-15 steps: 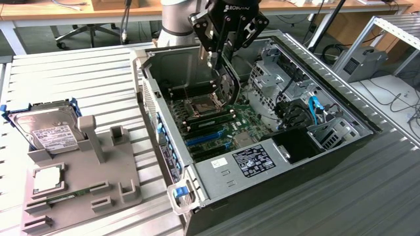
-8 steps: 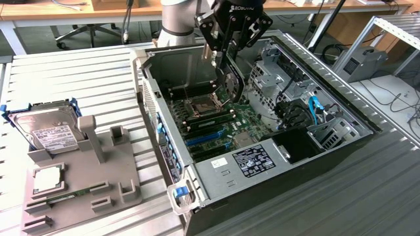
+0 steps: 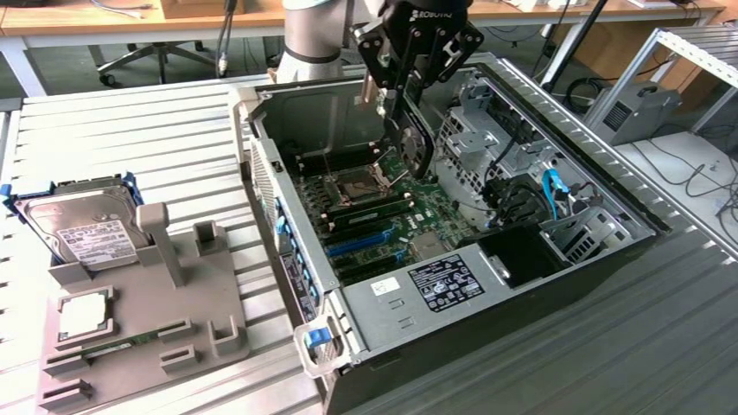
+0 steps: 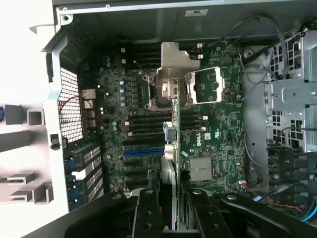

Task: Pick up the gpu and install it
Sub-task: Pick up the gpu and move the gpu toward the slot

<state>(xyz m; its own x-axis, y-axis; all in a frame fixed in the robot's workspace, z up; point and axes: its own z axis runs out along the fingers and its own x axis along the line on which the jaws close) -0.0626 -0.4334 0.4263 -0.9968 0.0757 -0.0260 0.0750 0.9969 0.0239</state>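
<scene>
My gripper (image 3: 399,86) hangs over the open computer case (image 3: 600,259), shut on the gpu (image 3: 414,138). The card hangs on edge below the fingers, over the motherboard (image 3: 386,216) near the CPU socket. In the wrist view the gpu (image 4: 174,130) shows edge-on between the two black fingers (image 4: 147,210), and its silver metal bracket (image 4: 170,62) is at the far end. The gripper (image 4: 173,201) holds it above the board, to one side of the blue expansion slots (image 4: 143,151). The card touches no slot.
A grey parts fixture (image 3: 150,294) stands at the exterior view's left with a silver hard drive (image 3: 83,226), a CPU chip (image 3: 85,315) and a memory stick (image 3: 113,350). Drive cages and cables (image 3: 519,181) line the case's far side. A power supply (image 3: 444,284) sits at its near end.
</scene>
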